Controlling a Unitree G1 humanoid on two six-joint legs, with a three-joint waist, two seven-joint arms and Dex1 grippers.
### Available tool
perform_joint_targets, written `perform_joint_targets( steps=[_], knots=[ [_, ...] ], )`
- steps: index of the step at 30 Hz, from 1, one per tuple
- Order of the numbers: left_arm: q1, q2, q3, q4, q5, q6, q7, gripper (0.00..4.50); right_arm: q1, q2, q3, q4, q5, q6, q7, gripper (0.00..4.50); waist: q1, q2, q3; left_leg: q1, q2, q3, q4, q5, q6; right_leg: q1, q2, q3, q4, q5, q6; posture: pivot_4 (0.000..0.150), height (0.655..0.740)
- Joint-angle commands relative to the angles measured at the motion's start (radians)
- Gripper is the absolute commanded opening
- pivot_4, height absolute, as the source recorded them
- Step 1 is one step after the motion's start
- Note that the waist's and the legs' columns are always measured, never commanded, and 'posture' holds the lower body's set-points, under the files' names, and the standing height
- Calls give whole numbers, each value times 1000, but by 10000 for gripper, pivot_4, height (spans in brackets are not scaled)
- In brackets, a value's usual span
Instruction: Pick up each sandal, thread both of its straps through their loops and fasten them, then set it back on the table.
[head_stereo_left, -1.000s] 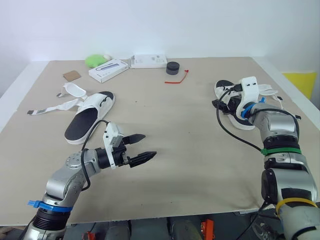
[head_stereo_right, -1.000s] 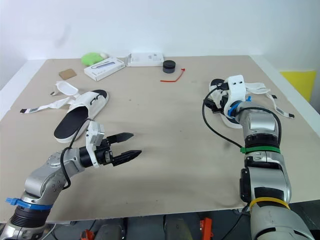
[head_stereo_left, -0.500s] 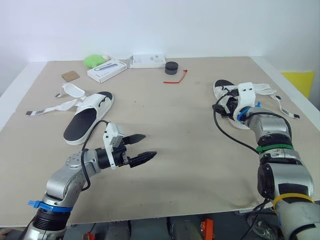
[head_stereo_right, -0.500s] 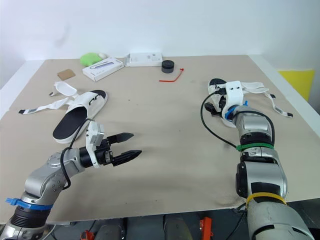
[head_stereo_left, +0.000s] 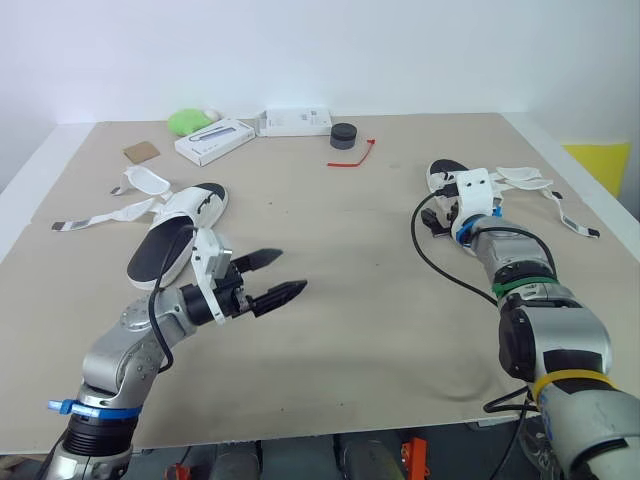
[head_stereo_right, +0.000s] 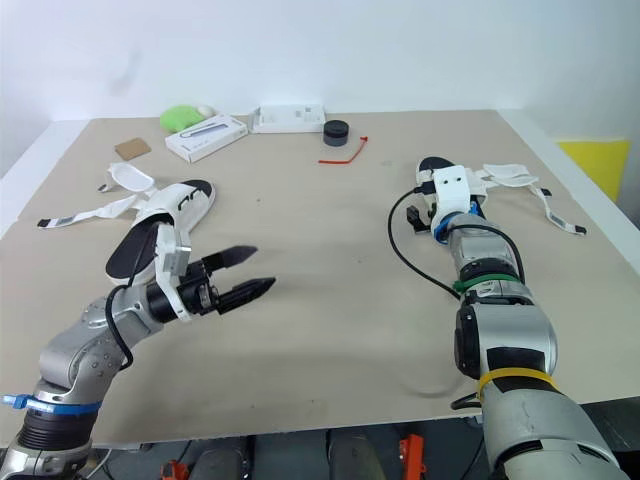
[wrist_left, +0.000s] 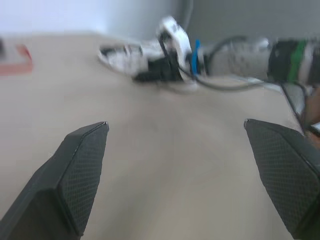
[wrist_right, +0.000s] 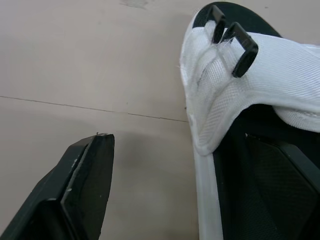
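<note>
Right sandal (wrist_right: 235, 85): lying flat at the robot's right of the tabletop (head_stereo_left: 350, 240), its straps (head_stereo_left: 527, 177) trailing loose beyond it and its black loops (wrist_right: 235, 37) standing empty.
Right pincer (wrist_right: 192, 145): spread wide and straddling the sandal's white side wall, one finger hovering over bare tabletop just beside the sole, the other over the black footbed. It is pinching nothing.
Left pincer (head_stereo_left: 290, 272): likewise spread and empty, hovering over open tabletop near the left sandal (head_stereo_left: 178, 232), which is lying equally unfastened.

Risks, as judged:
1. Thin grip. The jaws are lining up on the soft fabric edge more than on the sole. Closing there is risking a sandal sagging, twisting or slipping out on the lift.
2. Push instead of pinch. The outer finger is sitting close by the sole, so touching it before closing is risking shoving the sandal away.
3. Snag. The black cable (head_stereo_left: 432, 250) is looping over the tabletop beside the wrist, and the loose straps are lying near. Either is liable to be catching during the lift.
</note>
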Motion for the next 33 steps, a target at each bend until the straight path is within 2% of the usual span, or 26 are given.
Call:
perform_joint_targets(
  steps=[1,10,13,16,20,21,27,30,33],
  knots=[
    [-21,-12,18,-36,-2,-39,12,45000,-38,-4,-42,1,22,-34,-45,44422,0,0,0,0,0,0,0,0,0,0,0,0,0,0,0,1500,7400],
    [-26,-13,-25,-39,8,-50,-9,45000,-55,22,-123,18,67,-77,-125,44422,-5,0,0,0,0,0,-1,0,0,0,0,0,0,1,2,1500,7400],
    [-26,-11,-23,-32,7,-52,-15,45000,-51,36,-134,23,72,-91,-131,36815,-6,0,0,0,0,0,0,0,0,0,0,0,0,1,2,1500,7400],
    [-26,-10,-21,-26,9,-56,-19,45000,-51,47,-141,25,76,-103,-131,23460,-7,0,0,0,0,0,-1,0,0,0,0,0,0,1,2,1500,7400],
    [-21,-11,-20,-23,14,-62,-15,45000,-53,57,-151,27,79,-124,-118,2854,-10,0,0,0,0,0,-1,0,0,0,0,0,0,1,2,1500,7400],
    [-17,-11,-18,-24,15,-63,-12,45000,-53,59,-153,28,79,-125,-115,657,-11,0,0,0,0,0,-1,0,0,0,0,0,0,1,2,1500,7400],
    [6,-10,12,-31,2,-63,7,45000,-37,54,-141,25,65,-120,-69,657,-14,0,0,0,0,0,-1,0,0,0,0,0,0,1,2,1500,7400],
    [13,30,50,-42,-33,-31,-8,45000,-25,43,-137,-6,86,-122,103,657,-16,0,0,1,0,0,-2,0,0,0,0,0,0,1,2,1500,7400],
    [28,97,66,-56,-57,5,-46,45000,6,27,-116,-74,110,-125,358,657,-17,1,0,1,0,0,-2,0,0,0,1,0,0,1,2,1500,7400]
  ],
)
